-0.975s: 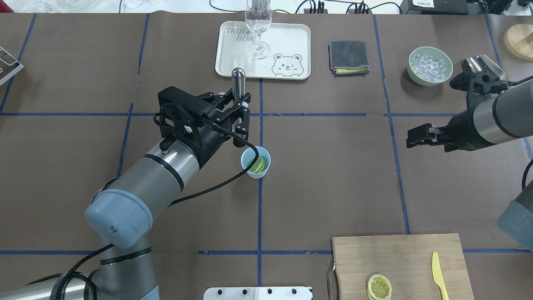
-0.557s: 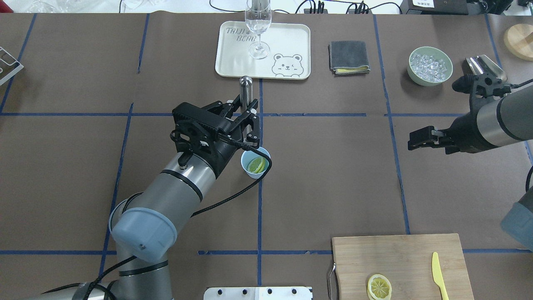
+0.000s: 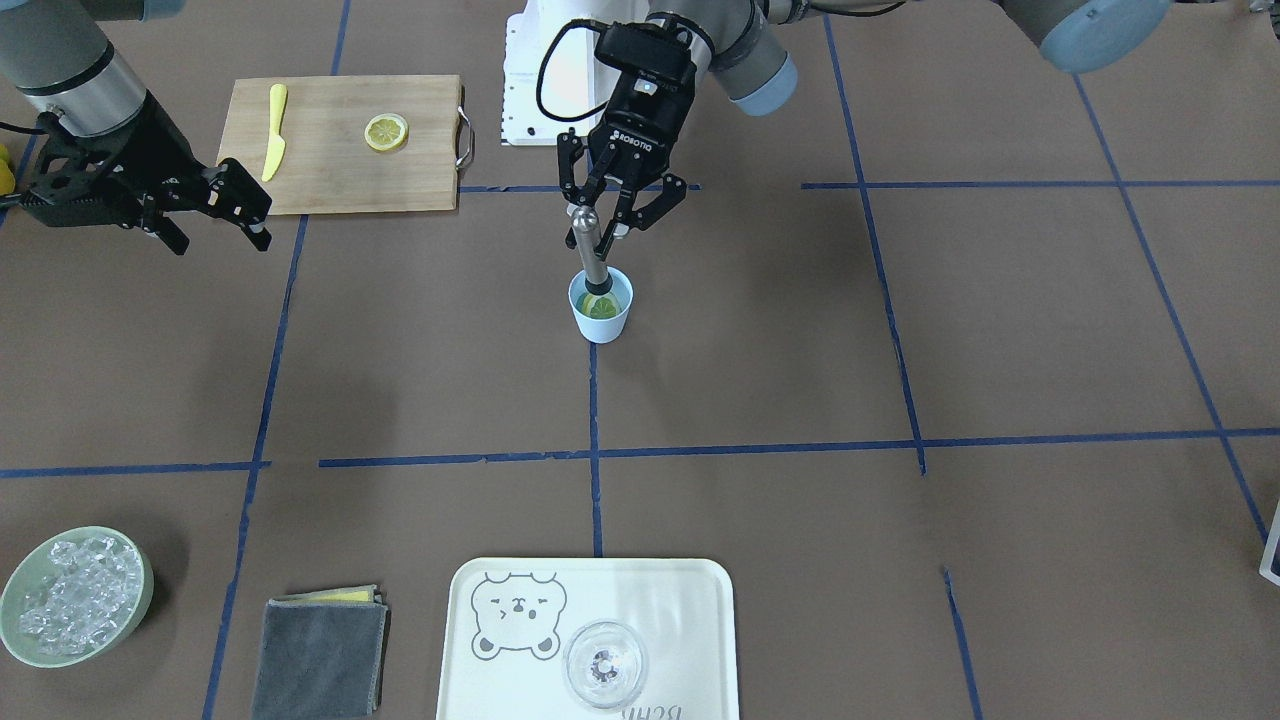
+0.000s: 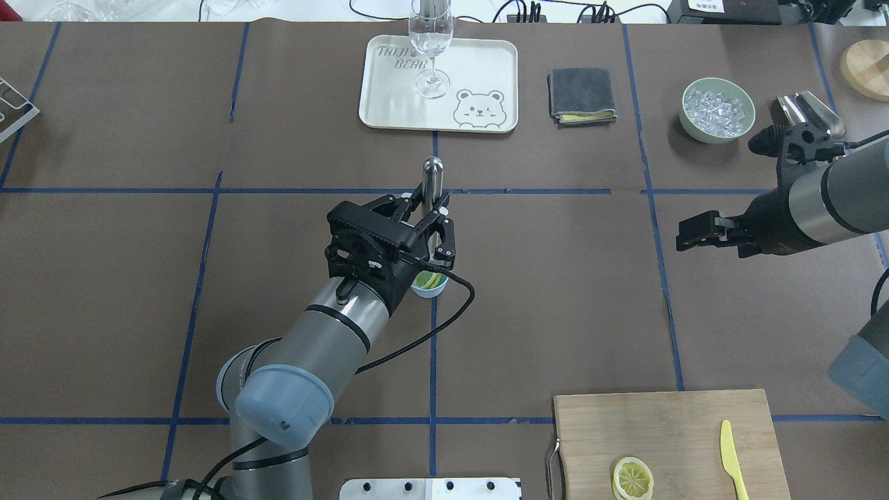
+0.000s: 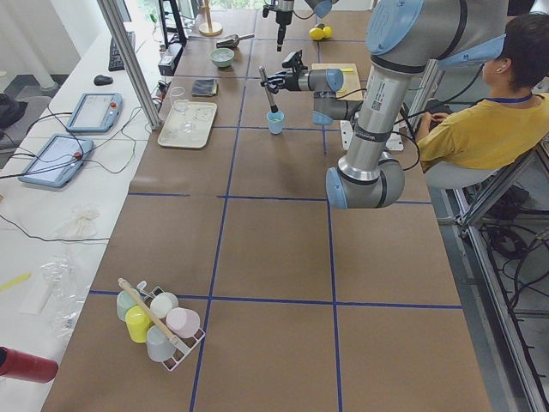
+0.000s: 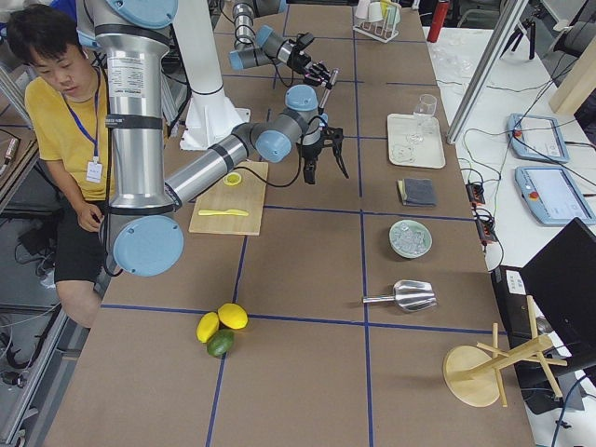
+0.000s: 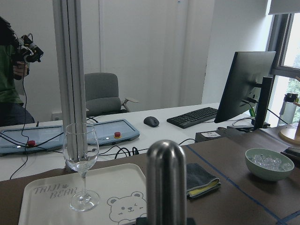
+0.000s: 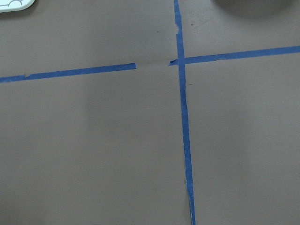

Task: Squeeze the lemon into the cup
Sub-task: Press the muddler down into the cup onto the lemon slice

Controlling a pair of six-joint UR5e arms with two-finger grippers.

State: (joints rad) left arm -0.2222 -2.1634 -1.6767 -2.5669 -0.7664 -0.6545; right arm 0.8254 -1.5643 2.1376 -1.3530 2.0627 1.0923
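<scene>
Light-blue cup (image 3: 600, 326) stands upright; yellow-green lemon piece (image 3: 604, 308) lies inside it.

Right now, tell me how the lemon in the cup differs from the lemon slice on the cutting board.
The lemon sits inside the light-blue cup; the lemon slice lies in the open on the wooden board. The metal rod held by the left gripper reaches down toward the lemon; nothing touches the lemon slice. The lemon slice shows its whole round cut face; the lemon is partly hidden. Both are cut fruit; the lemon is yellow-green, the lemon slice yellow.

left gripper (image 3: 598, 222) | fingers clamp steel pestle (image 3: 593, 262) | tip at cup's mouth (above the lemon (image 3: 602, 307))
</scene>
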